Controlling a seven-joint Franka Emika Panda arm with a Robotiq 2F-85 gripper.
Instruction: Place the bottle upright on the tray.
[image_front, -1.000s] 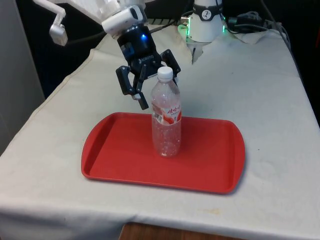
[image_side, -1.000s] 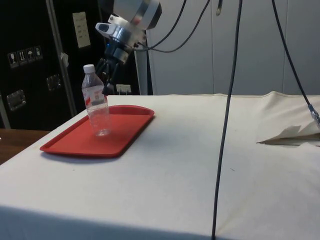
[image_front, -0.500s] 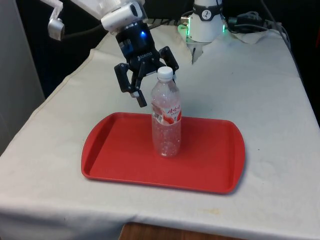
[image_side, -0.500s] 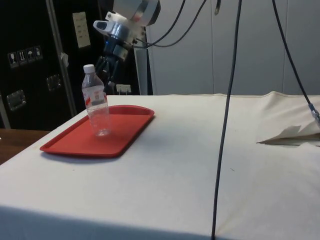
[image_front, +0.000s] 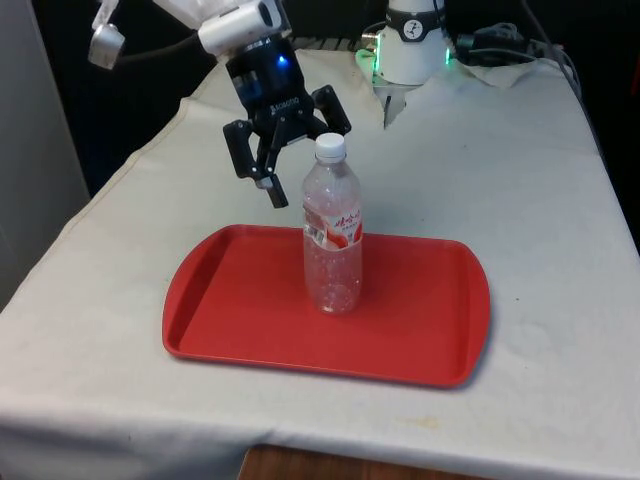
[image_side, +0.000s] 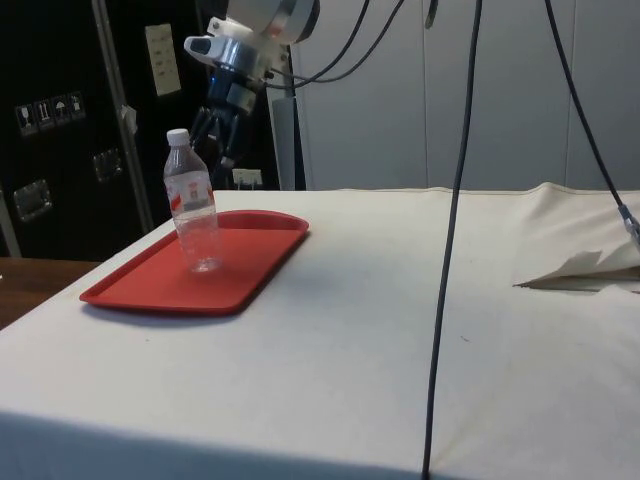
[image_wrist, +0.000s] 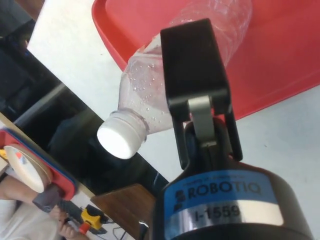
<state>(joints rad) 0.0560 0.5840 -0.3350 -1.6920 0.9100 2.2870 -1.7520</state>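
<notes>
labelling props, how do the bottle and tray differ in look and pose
The clear plastic bottle with a white cap stands tall and upright; the red plastic tray lies flat and wide on the white cloth. The bottle is see-through, the tray opaque. Both share red: the bottle's label matches the tray.

1. The black two-finger gripper has risen since a second ago: in the front view its fingertips, earlier level with the shoulder of the clear plastic bottle with the white cap and red label, now hang only slightly higher, still below the cap.
2. It has also shifted towards the front view's left and farther back, so the bottle now stands clear of the spread fingers.
3. In the side view the gripper sits slightly higher beside the bottle than before.
</notes>
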